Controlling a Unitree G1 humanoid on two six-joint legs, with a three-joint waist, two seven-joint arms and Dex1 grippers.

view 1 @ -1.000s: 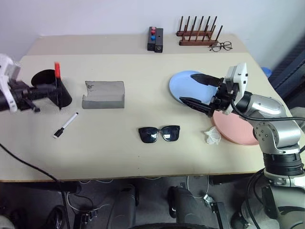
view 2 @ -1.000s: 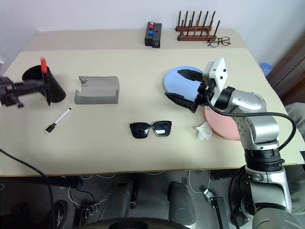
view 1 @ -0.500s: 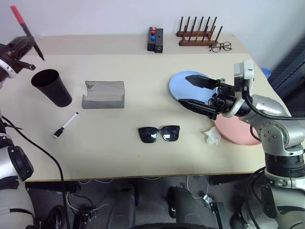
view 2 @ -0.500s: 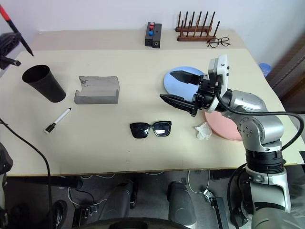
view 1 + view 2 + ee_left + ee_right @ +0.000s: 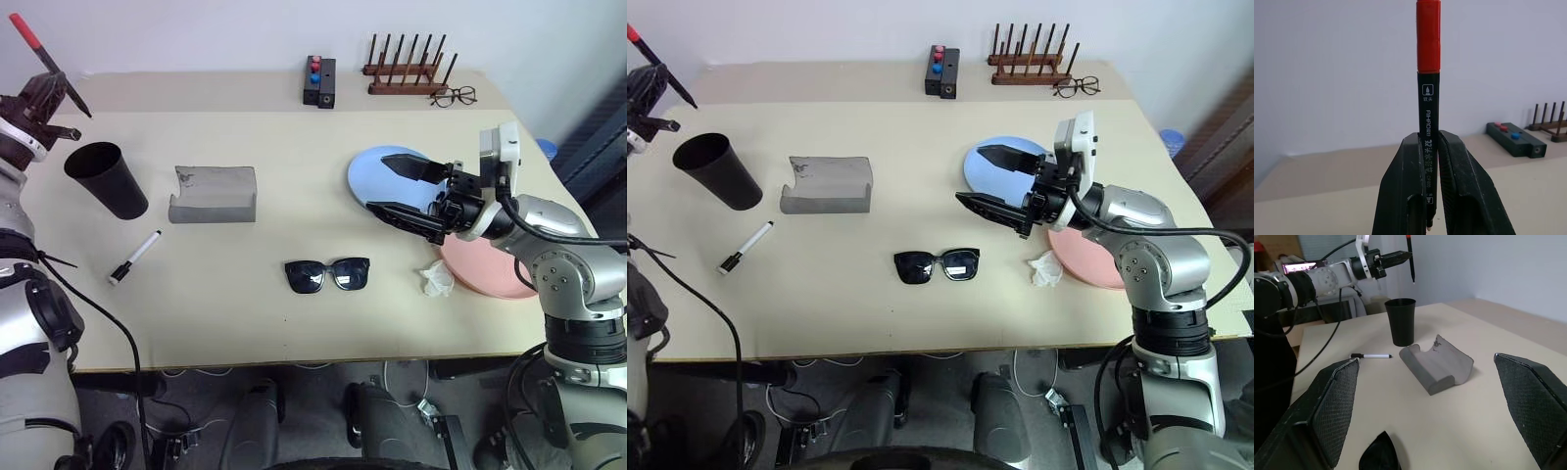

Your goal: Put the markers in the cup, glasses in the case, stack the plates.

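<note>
Upper left of the frame: my left gripper (image 5: 46,90) pinches the red-capped marker (image 5: 44,59), held well above the cup (image 5: 106,179). Risk: tilted marker clips the rim, tipping it. Right gripper (image 5: 402,188) spread wide over the blue plate (image 5: 370,178).

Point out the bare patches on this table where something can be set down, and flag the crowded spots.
Free: the front strip of the table before the sunglasses, and the stretch between the grey case and the blue plate. Crowded: the right, where the right gripper hangs over the plates beside a crumpled tissue.
</note>
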